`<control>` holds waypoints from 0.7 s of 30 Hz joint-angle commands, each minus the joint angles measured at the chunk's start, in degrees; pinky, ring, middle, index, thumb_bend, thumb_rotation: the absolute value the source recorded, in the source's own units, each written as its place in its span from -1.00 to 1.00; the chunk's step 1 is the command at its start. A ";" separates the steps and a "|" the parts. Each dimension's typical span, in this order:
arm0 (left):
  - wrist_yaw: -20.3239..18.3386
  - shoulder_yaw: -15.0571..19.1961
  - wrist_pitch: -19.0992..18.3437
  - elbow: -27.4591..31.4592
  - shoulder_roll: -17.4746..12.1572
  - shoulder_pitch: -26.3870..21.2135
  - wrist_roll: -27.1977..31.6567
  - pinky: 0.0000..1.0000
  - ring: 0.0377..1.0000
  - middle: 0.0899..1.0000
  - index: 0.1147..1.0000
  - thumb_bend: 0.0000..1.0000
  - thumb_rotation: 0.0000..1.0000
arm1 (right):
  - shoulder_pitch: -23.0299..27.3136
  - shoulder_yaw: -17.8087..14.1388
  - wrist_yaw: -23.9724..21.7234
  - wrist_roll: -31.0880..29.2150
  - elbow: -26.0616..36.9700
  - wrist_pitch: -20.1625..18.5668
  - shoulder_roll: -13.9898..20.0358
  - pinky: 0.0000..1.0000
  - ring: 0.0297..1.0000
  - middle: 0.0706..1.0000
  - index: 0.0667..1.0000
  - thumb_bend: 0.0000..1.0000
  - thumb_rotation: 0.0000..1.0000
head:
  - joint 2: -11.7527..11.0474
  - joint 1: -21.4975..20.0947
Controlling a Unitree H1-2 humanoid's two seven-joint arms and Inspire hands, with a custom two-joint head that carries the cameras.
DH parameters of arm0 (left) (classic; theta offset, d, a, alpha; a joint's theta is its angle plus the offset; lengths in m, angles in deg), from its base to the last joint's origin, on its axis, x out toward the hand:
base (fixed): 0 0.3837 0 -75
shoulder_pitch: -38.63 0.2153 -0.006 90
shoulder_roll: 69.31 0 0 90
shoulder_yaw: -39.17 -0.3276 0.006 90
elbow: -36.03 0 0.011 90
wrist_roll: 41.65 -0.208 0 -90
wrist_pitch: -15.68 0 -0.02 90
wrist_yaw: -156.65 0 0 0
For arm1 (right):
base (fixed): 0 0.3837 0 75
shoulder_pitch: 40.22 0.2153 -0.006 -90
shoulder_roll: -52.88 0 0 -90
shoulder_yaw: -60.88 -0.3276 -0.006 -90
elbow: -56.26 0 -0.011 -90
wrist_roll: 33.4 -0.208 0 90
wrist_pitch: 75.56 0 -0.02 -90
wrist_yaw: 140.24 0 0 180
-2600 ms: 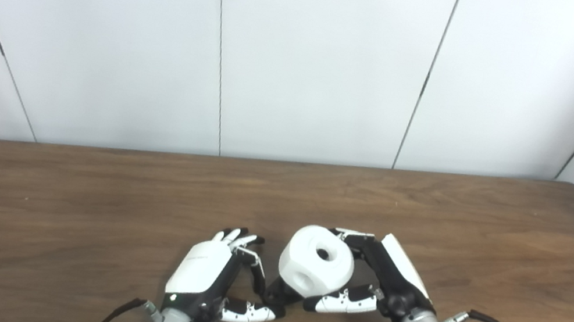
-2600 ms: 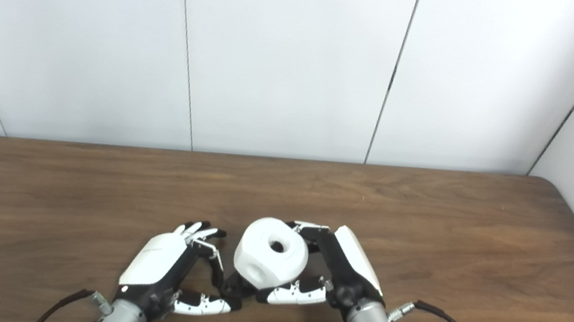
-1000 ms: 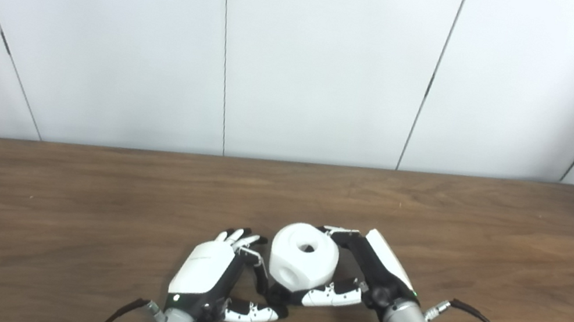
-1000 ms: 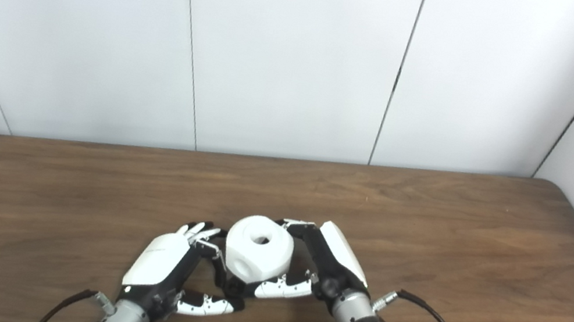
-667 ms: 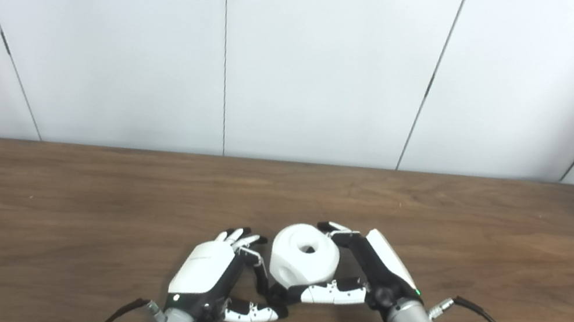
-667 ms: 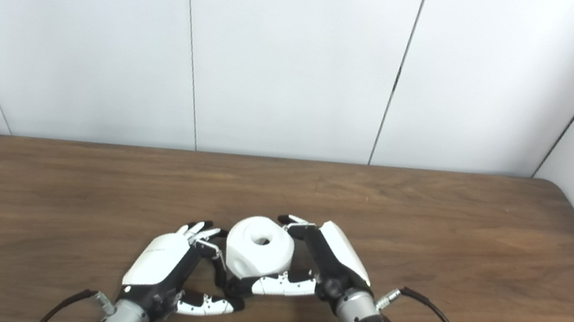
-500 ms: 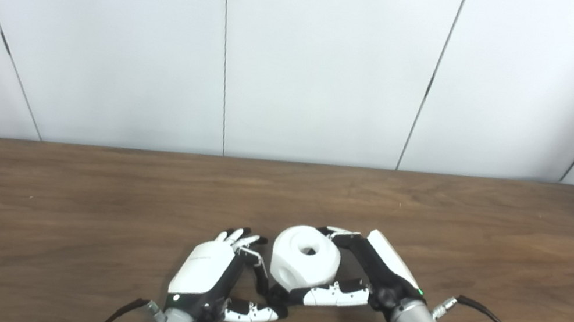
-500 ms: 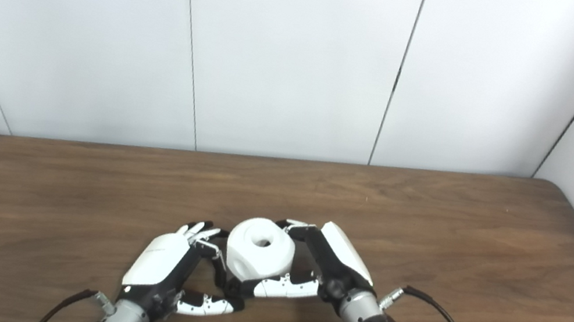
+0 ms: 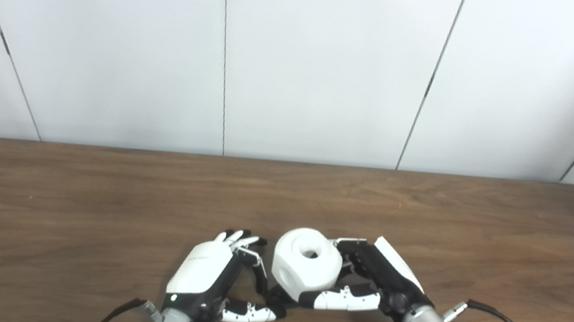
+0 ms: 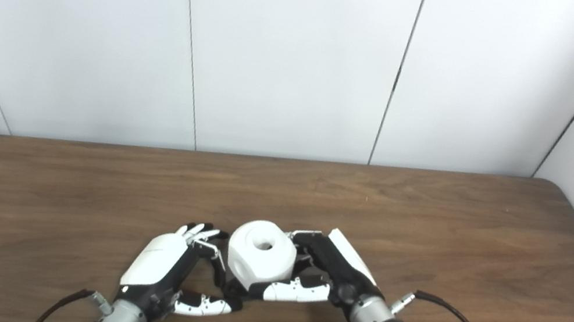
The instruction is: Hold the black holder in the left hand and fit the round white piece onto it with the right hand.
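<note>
Since a moment ago my right hand [image 9: 374, 285] has drawn back toward me and flattened, fingers now lying beside the round white piece [image 9: 306, 263] rather than arched over it; whether it grips I cannot tell. My left hand [image 9: 210, 280] has not moved, fingers curled around the black holder [image 9: 276, 298], mostly hidden under the piece. On the desk [image 9: 486, 237]: one white piece, one holder.

The tabletop [image 9: 78, 207] is dark wood grain with a low sheen. The round white piece [image 9: 306, 263] looks like smooth matt plastic. Both hands have glossy white and black plastic shells, with brushed metal wrists.
</note>
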 commanded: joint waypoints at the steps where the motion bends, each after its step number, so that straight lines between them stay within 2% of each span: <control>1: -2.47 2.40 -0.81 0.73 -1.76 1.12 3.34 1.00 0.92 0.76 -0.18 0.04 -0.91 | -0.75 -2.43 -0.96 -4.86 -0.87 -1.07 0.71 0.55 0.71 0.66 0.44 0.96 -0.22 | 0.05 -0.06; 5: -8.36 6.82 -1.94 3.83 -2.57 2.06 12.59 1.00 0.93 0.81 -0.18 0.04 -0.91 | -1.37 -4.17 -0.87 -9.29 -2.16 -1.02 2.40 0.68 0.79 0.72 0.42 0.99 -0.13 | 0.00 -0.04; 9: -12.93 10.36 -0.85 5.98 -4.77 2.59 20.48 1.00 0.93 0.85 -0.16 0.04 -0.90 | -1.64 -6.16 -0.32 -13.74 -4.33 0.13 3.14 0.81 0.83 0.72 0.36 0.96 -0.10 | -0.12 -0.04; 13: -14.22 12.85 -0.01 6.88 -5.97 3.35 25.20 0.74 0.91 0.86 -0.16 0.04 -0.88 | -1.66 -6.96 0.01 -16.16 -6.25 2.32 3.87 0.82 0.83 0.71 0.34 1.00 -0.04 | -0.14 0.02; 17: -14.44 14.83 0.19 7.25 -6.27 4.11 28.46 0.75 0.92 0.85 -0.16 0.04 -0.88 | -1.55 -6.73 0.63 -16.84 -6.04 2.19 4.79 0.84 0.83 0.72 0.35 1.00 -0.03 | -0.17 0.05; 21: -14.50 16.49 0.67 6.77 -6.23 4.59 31.74 0.86 0.93 0.85 -0.16 0.04 -0.88 | -1.28 -6.80 0.76 -17.64 -6.70 2.62 5.56 0.87 0.84 0.73 0.35 1.00 -0.03 | -0.31 -0.03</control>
